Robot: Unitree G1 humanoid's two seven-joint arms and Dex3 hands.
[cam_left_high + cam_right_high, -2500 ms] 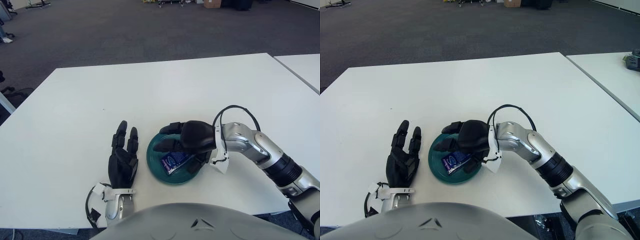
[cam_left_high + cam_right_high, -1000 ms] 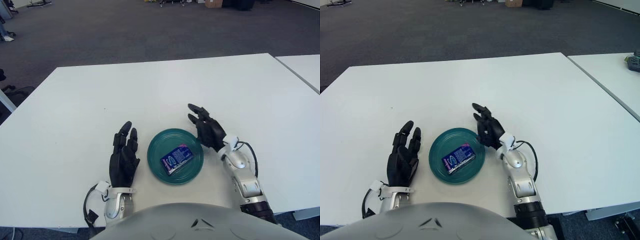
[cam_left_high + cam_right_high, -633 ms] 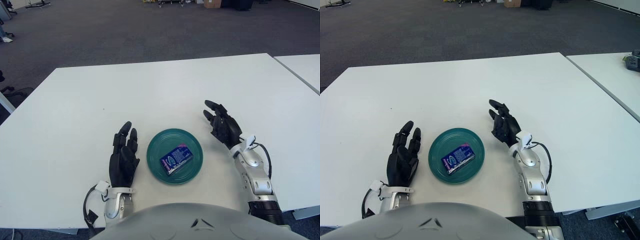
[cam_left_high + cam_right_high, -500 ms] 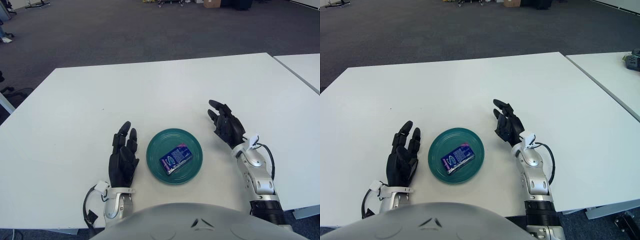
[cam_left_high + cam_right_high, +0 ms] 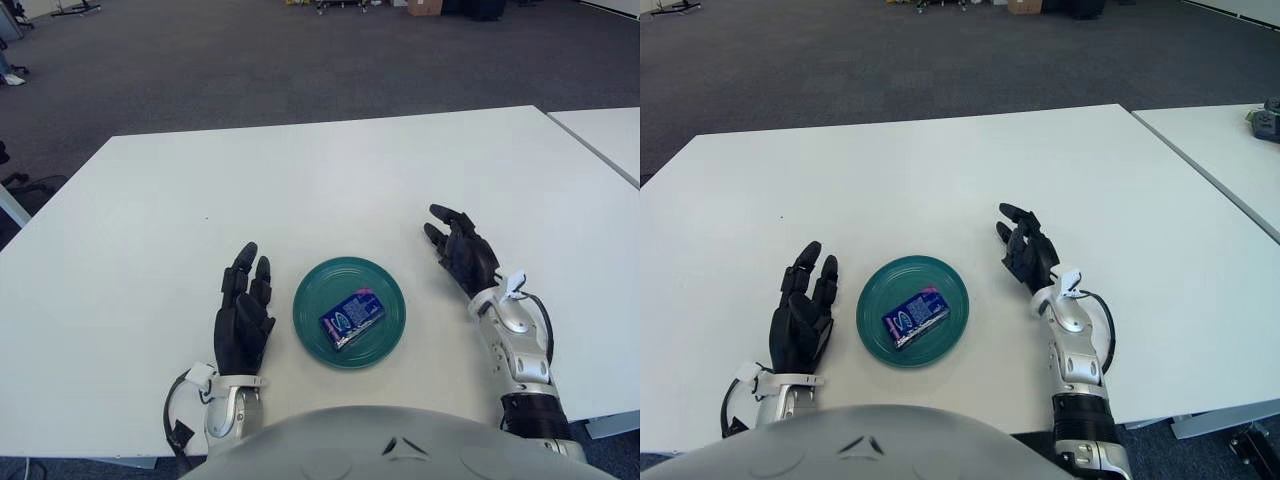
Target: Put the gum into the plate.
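The print on the gum pack's blue wrapper is too small to read, and the pack covers the middle of the plate beneath it. The palm of the left hand faces inward and cannot be seen, nor can that of the right hand. The robot's grey body hides the near edge of the worktop and both forearms' lower ends. In the left eye view, the neighbouring table is cut off by the right edge.
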